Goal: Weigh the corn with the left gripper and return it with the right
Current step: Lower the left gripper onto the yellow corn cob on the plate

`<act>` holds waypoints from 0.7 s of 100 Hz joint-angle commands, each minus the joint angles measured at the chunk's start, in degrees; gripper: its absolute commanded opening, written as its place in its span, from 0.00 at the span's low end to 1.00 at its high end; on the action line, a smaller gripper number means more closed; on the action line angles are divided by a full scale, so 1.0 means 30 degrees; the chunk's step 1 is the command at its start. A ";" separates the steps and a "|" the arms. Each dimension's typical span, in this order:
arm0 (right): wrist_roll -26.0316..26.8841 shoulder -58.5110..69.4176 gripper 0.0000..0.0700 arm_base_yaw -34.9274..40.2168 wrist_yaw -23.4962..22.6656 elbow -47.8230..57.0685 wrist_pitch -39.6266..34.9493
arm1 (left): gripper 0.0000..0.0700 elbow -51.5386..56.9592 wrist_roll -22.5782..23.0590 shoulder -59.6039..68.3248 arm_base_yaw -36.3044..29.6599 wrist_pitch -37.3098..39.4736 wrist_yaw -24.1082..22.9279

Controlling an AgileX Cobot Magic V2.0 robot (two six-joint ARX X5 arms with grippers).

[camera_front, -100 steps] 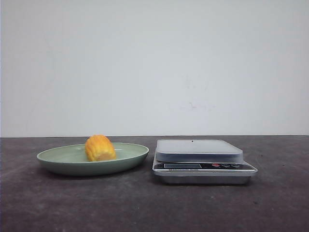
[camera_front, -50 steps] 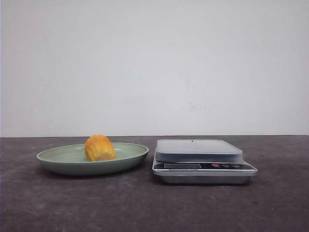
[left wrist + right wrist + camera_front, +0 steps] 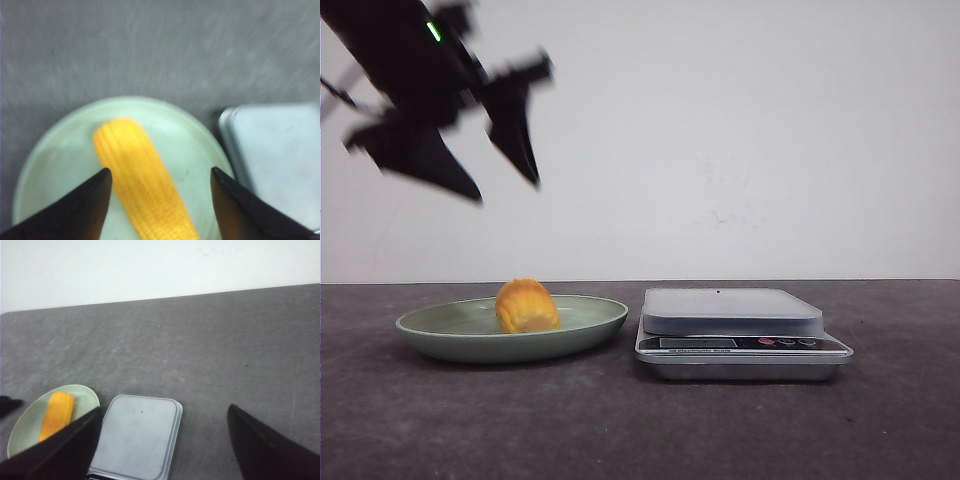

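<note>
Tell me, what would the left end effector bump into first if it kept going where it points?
Probably the corn on the green plate; the open left end effector frames it, though depth is unclear.

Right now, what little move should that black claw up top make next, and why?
Probably straight down: the left gripper hangs open high above the corn, which lies untouched on the green plate. The scale beside it is bare.

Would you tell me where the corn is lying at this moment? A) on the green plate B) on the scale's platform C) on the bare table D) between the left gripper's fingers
A: the corn lies on the green plate, with the open left gripper high above it and the scale bare.
</note>
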 commanded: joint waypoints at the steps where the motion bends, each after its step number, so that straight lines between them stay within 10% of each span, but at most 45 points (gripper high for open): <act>1: -0.0350 0.0073 0.72 0.0087 -0.0007 0.0408 0.0007 | 0.57 0.0226 -0.0590 0.1239 -0.0270 0.0546 -0.0401; 47: -0.0787 0.0073 0.72 0.0080 0.0015 0.0408 -0.0379 | 0.54 0.0226 -0.1945 0.4561 -0.0765 0.1144 -0.0423; 70: -0.0801 0.0073 0.72 0.0080 0.0080 0.0408 -0.0459 | 0.06 0.0226 -0.1894 0.4575 -0.0852 0.1180 -0.0408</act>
